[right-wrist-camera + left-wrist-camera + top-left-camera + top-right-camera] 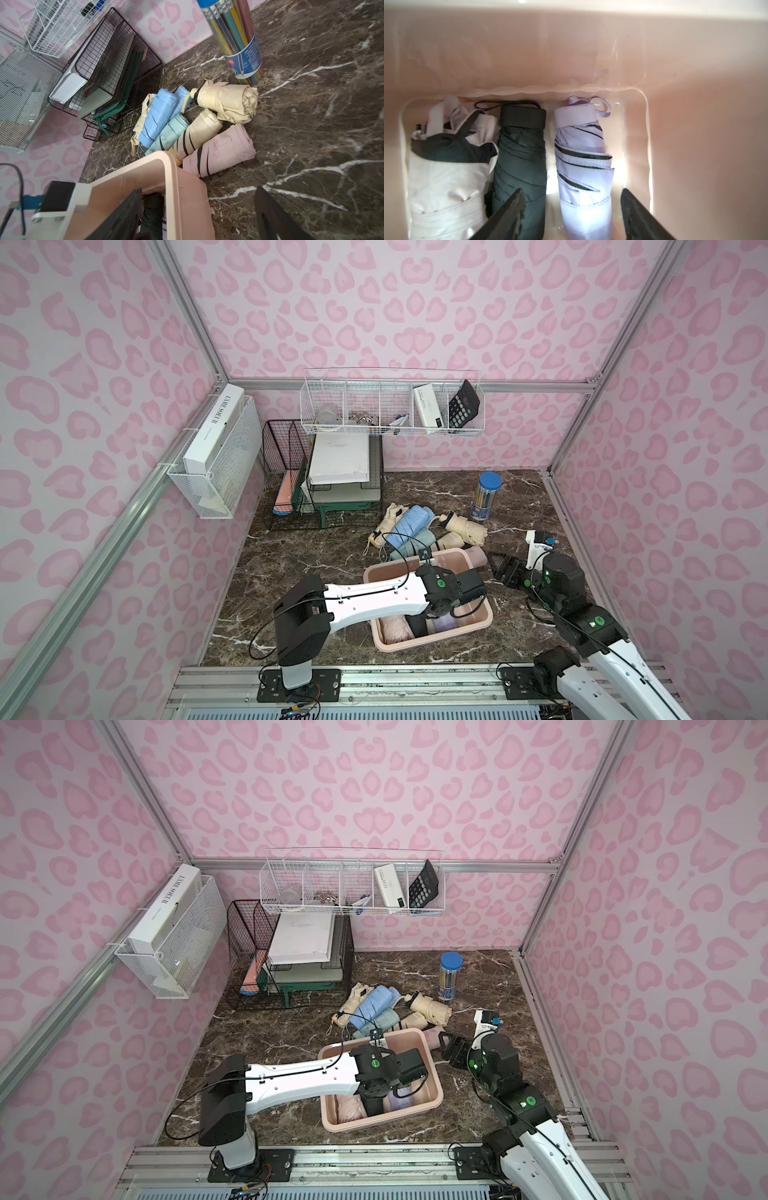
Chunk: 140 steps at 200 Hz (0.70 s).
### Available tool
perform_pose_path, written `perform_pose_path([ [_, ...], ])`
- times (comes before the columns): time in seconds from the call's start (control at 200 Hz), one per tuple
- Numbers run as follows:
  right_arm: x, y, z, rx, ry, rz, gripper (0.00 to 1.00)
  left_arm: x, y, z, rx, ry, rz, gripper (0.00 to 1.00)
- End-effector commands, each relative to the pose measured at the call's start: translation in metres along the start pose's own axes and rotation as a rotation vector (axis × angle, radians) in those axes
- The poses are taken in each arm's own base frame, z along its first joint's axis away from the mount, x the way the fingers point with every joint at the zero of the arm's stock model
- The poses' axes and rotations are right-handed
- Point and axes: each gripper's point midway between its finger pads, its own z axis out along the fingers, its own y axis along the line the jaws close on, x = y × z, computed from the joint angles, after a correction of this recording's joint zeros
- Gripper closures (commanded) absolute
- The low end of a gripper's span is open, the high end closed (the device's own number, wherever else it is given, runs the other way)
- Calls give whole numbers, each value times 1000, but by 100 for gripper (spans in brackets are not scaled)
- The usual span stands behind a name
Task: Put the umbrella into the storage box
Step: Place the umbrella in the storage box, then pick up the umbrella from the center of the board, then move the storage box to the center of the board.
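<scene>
Left claw (571,190) stands wide inside the storage box (571,52), fingers (508,207) either side of the lilac umbrella (581,158) lying loose between them. Right claw (198,189) gapes empty; just ahead of it on the bench (311,124) lies the pink umbrella (220,149): likely light, slick fabric over a stiff core, best pinched across mid-body.
</scene>
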Motion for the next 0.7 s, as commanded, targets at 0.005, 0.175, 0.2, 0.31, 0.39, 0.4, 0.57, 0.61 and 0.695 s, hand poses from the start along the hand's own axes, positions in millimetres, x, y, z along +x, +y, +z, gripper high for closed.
perform_pose_path([
  [0.005, 11, 6, 7, -39, 70, -46, 22, -7, 8, -13, 15, -20, 12, 25],
  [0.175, 32, 15, 17, -86, 203, -112, 24, -20, 19, -42, 79, -42, 33, 28],
  [0.2, 35, 17, 18, -91, 222, -124, 24, -22, 21, -46, 88, -48, 39, 29],
  [0.31, 47, 26, 23, -115, 293, -180, 25, -35, 36, -64, 100, -78, 75, 30],
  [0.39, 54, 31, 28, -119, 329, -212, 26, -43, 55, -75, 75, -104, 87, 30],
  [0.4, 56, 31, 29, -118, 336, -214, 26, -45, 58, -76, 72, -108, 87, 30],
  [0.57, 75, 44, 41, -135, 421, -245, 32, -56, 101, -89, 34, -128, 90, 30],
  [0.61, 79, 51, 43, -149, 438, -253, 33, -57, 116, -92, 9, -117, 70, 29],
  [0.695, 84, 66, 46, -193, 450, -257, 33, -57, 148, -99, -41, -119, 38, 28],
])
